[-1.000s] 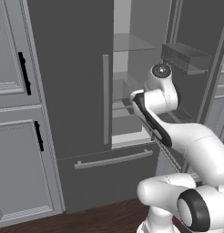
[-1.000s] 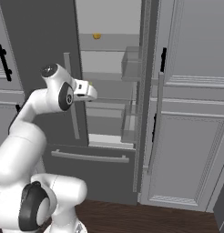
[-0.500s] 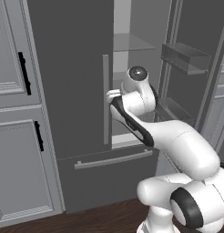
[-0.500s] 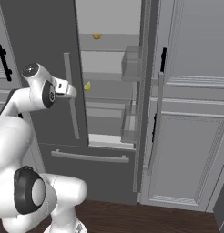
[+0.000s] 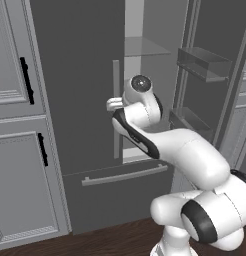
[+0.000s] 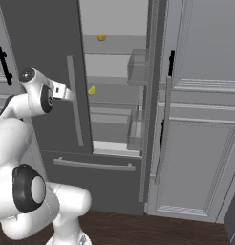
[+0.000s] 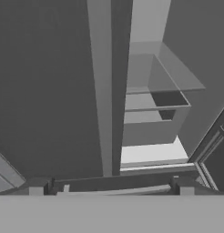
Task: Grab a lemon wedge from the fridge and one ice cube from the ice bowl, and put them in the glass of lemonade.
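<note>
The fridge stands with its left door shut and its right door swung open. On a glass shelf inside lies the lemon wedge, a tiny yellow piece. My gripper hovers in front of the left door's bar handle, left of the wedge, and it also shows as a white hand against that handle. In the hand view the fingertips stand wide apart, open and with nothing between them. The ice bowl and the glass of lemonade are out of view.
A small orange chunk lies on the shelf above. Clear bins hang on the open door. The bottom drawer's bar handle runs under the doors. Light grey cabinets with black handles flank the fridge on both sides.
My arm has swung left, from in front of the open fridge compartment across to the shut left door's handle. The gripper stayed open.
</note>
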